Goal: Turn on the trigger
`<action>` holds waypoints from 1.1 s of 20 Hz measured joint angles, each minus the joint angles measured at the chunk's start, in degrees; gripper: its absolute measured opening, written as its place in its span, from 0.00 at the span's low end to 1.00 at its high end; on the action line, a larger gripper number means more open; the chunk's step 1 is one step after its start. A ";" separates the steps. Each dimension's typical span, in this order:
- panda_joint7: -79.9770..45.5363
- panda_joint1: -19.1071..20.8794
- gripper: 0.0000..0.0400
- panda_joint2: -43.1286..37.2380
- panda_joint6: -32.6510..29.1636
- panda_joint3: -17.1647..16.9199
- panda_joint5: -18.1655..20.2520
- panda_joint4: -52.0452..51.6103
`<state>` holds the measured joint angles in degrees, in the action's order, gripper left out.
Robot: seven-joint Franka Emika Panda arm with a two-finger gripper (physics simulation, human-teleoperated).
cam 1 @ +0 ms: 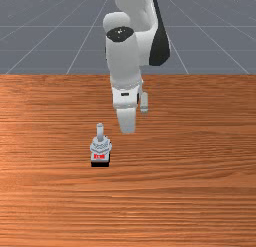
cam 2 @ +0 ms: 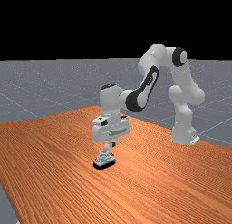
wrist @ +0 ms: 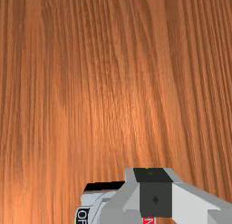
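Observation:
In the front view my gripper hangs behind the trigger and to its right, its fingertips hidden by the hand. The trigger is a small grey switch on a black base, with a red label and a grey lever that points up. In the far view the gripper is low over the switch, close by its lever; whether they touch I cannot tell. The wrist view has the gripper with its fingers together, no gap visible, partly covering the switch and its labels.
The wooden table extends around the switch on all sides. Behind it, the arm's base stands by the table's far edge at the far view's right.

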<state>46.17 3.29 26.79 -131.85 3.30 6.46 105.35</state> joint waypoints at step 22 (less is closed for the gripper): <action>-5.40 -2.80 0.00 -3.82 -3.53 -2.83 -5.89 10.93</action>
<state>40.77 0.49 22.97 -135.38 0.47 0.58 116.29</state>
